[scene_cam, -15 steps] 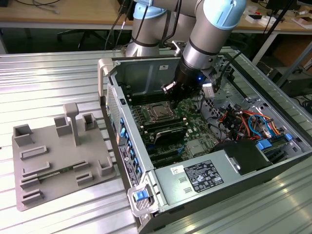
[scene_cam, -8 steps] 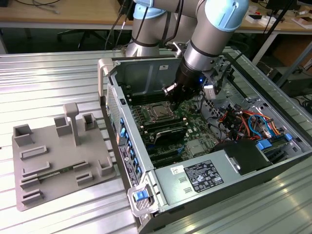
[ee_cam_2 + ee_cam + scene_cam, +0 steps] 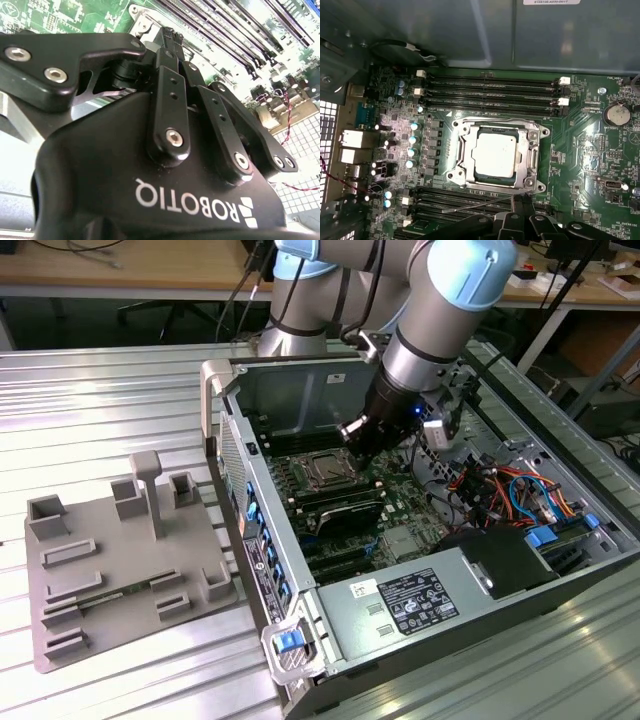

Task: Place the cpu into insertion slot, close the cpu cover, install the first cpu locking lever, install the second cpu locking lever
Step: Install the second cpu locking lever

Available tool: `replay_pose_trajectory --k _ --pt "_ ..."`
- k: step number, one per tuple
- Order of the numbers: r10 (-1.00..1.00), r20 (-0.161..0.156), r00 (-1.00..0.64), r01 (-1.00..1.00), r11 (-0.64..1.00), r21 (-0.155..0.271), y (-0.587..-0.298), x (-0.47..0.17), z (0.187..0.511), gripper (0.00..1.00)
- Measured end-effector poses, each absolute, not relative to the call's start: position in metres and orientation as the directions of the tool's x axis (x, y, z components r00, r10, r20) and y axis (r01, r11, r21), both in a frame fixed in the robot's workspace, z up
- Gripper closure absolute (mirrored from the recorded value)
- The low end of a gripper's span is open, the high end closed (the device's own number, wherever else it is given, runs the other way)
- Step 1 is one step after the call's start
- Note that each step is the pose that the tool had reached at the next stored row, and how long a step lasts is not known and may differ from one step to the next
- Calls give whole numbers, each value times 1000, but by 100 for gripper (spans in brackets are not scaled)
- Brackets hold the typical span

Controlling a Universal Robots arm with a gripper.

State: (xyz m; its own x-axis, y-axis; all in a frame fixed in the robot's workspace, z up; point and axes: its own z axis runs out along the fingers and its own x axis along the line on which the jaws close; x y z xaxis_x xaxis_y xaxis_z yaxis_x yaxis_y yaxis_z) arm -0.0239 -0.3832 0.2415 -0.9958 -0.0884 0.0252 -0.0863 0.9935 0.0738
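The cpu [image 3: 495, 152] lies flat in the insertion slot [image 3: 456, 175], silver top showing. The cpu cover [image 3: 533, 150] is down around it as a silver frame. In the exterior view the same socket [image 3: 323, 472] sits on the motherboard inside the open computer case. My gripper [image 3: 521, 199] hovers just beside the socket's edge, fingers [image 3: 169, 55] drawn together and shut. A thin wire locking lever [image 3: 475, 205] runs along that edge, slightly slanted, and its end meets my fingertips. The fingers do not pinch it. In the exterior view the gripper [image 3: 355, 432] is low over the board.
Long black RAM slots [image 3: 495, 90] flank the socket on both sides. A coin battery [image 3: 616, 113] sits on the board. Coloured cables [image 3: 500, 490] and a power supply [image 3: 400, 605] fill the case's near end. A grey fixture plate [image 3: 110, 560] lies at the exterior view's left.
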Motion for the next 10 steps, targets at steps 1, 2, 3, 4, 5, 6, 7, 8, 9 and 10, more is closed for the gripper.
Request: replay_pose_trajectory --k 1,2,3,4,5,6,7,8,9,10 --pt "-88 25 -996 -86 994 74 -383 -24 241 89" --pt "-88 25 -996 -86 994 74 -384 -23 241 89" --pt "-88 25 -996 -86 994 74 -384 -23 241 89" --pt "-88 25 -996 -86 994 74 -385 -23 241 89" --pt "-88 25 -996 -86 994 74 -385 -23 240 89" --pt "-88 25 -996 -86 994 74 -386 -23 240 89" --pt "-88 25 -996 -86 994 74 -386 -23 240 89" --pt "-88 25 -996 -86 994 74 -388 -23 240 89" --pt "-88 25 -996 -86 994 74 -389 -23 240 89" --pt "-88 25 -996 -86 994 74 -390 -23 240 89"
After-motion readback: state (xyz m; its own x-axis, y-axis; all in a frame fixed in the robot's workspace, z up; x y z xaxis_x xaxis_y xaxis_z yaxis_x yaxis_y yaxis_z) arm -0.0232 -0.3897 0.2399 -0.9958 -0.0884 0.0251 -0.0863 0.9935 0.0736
